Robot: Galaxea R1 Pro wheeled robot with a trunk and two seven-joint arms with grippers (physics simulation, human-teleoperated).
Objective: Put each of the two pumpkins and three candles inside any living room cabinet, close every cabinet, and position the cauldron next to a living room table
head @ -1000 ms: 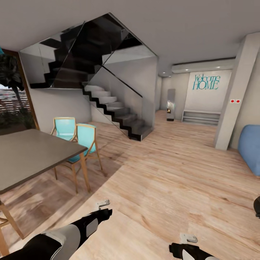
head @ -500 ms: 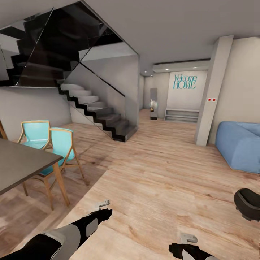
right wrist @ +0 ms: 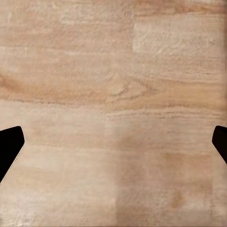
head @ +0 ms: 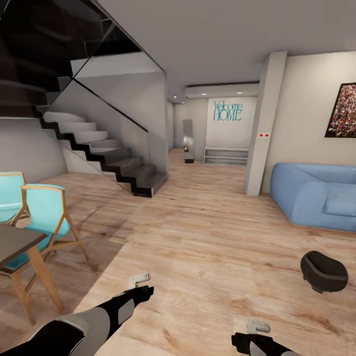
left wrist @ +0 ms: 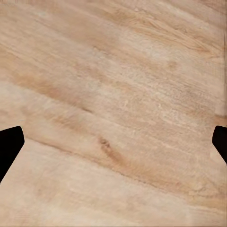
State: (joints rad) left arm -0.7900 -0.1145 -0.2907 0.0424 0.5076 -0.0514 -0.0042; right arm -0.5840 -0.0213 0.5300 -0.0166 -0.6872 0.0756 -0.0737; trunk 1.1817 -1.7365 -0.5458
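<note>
Turning right, the head camera brings the cauldron (head: 324,271) fully into view on the floor, near the sofa (head: 316,195). Both grippers hang low with jaws spread and nothing between them, idle while driving.

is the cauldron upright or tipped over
Upright: the cauldron stands on the wood floor with its wide mouth facing up.

Left arm (head: 99,316) is showing glossy black casing with grey panel (pale bracket at wrist); fingertips (left wrist: 10,144) black.
</note>
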